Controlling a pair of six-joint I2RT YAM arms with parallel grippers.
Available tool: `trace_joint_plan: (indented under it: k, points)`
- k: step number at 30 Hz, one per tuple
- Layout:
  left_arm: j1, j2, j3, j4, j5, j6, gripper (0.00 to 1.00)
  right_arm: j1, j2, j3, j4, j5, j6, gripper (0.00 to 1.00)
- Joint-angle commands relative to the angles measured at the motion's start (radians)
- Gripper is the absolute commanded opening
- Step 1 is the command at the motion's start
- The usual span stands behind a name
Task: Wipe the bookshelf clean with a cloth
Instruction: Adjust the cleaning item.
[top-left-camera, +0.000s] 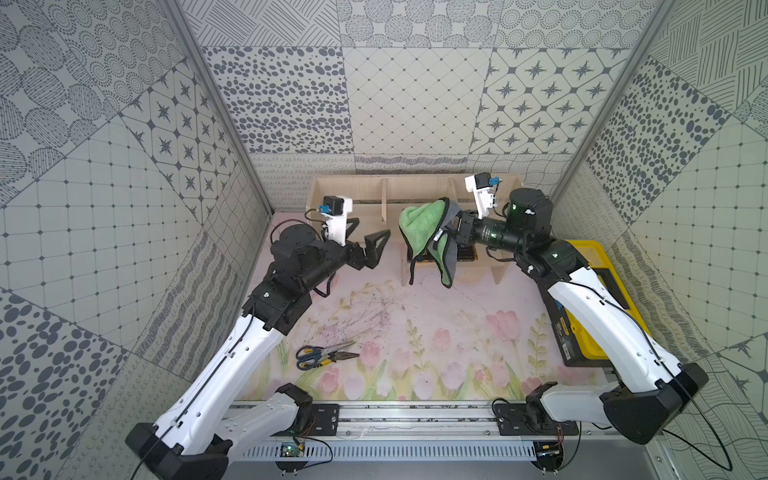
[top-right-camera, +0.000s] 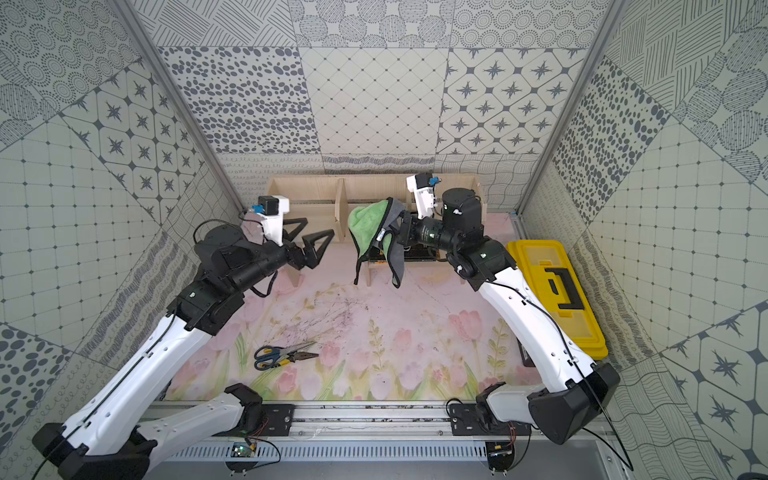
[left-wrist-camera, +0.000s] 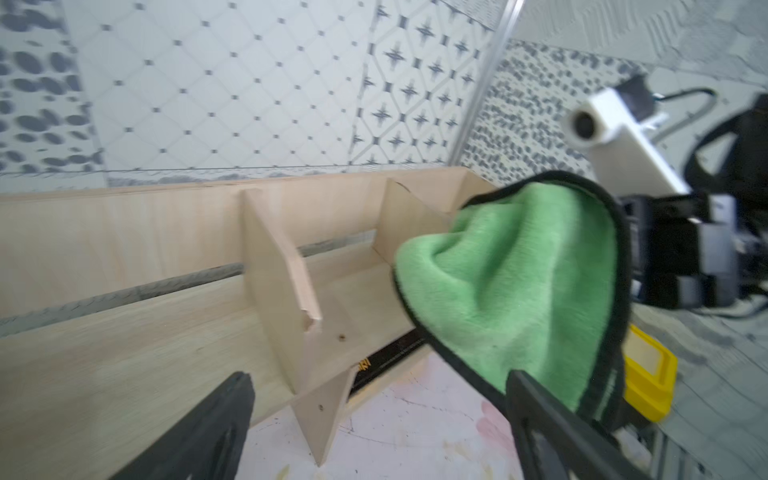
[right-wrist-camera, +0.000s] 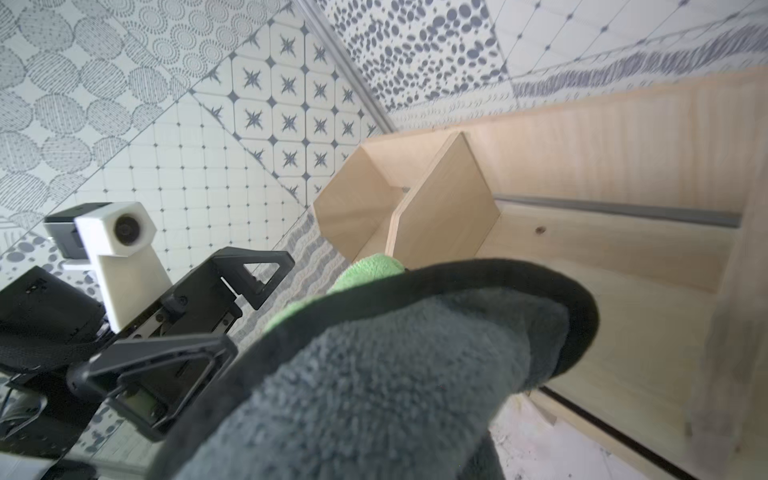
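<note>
The pale-wood bookshelf (top-left-camera: 415, 189) (top-right-camera: 374, 187) stands against the back wall, and its dividers show in the left wrist view (left-wrist-camera: 274, 266) and the right wrist view (right-wrist-camera: 444, 208). The cloth (top-left-camera: 419, 224) (top-right-camera: 368, 224), green on one side and dark grey on the other, hangs in front of the middle bay. It is draped over my right gripper (top-left-camera: 456, 229), which is shut on it, so the fingers are hidden under the grey fabric (right-wrist-camera: 374, 374). My left gripper (top-left-camera: 372, 227) (left-wrist-camera: 378, 376) is open and empty, just left of the cloth (left-wrist-camera: 519, 291).
A yellow-and-black toolbox (top-left-camera: 590, 299) (top-right-camera: 552, 291) lies at the right under my right arm. Scissors and pliers (top-left-camera: 324, 355) lie on the floral mat (top-left-camera: 436, 332) near the front left. A dark flat item (top-left-camera: 465, 253) sits on the bookshelf's lower shelf.
</note>
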Motion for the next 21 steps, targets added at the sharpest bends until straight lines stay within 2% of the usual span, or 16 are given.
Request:
trace_joint_plan:
  k: [1,3,6,7,14,15,17,20,21]
  points:
    - [-0.194,0.022,0.020,0.032,0.112,0.254,0.99,0.005,-0.067,-0.037,0.181,-0.147,0.070,0.00]
    - [-0.228,0.046,0.025,0.054,0.117,0.260,0.99,0.007,-0.075,-0.066,0.211,-0.181,0.092,0.00]
    - [-0.262,0.102,0.065,0.031,0.217,0.255,0.99,0.021,-0.081,-0.090,0.243,-0.217,0.105,0.00]
    - [-0.275,0.122,0.076,0.022,0.214,0.262,0.99,0.025,-0.081,-0.095,0.255,-0.229,0.110,0.00]
    - [-0.312,0.162,0.041,0.128,0.066,0.264,0.99,0.082,-0.075,-0.133,0.373,-0.291,0.171,0.00]
    - [-0.312,0.155,0.029,0.151,0.062,0.262,0.96,0.084,-0.073,-0.141,0.388,-0.296,0.181,0.00]
    - [-0.310,0.140,0.013,0.178,0.054,0.262,0.81,0.086,-0.075,-0.160,0.415,-0.301,0.203,0.00]
    - [-0.313,0.126,-0.005,0.209,0.015,0.269,0.36,0.085,-0.078,-0.175,0.430,-0.301,0.218,0.00]
    - [-0.311,0.119,-0.017,0.223,0.001,0.275,0.16,0.085,-0.078,-0.181,0.437,-0.300,0.223,0.00]
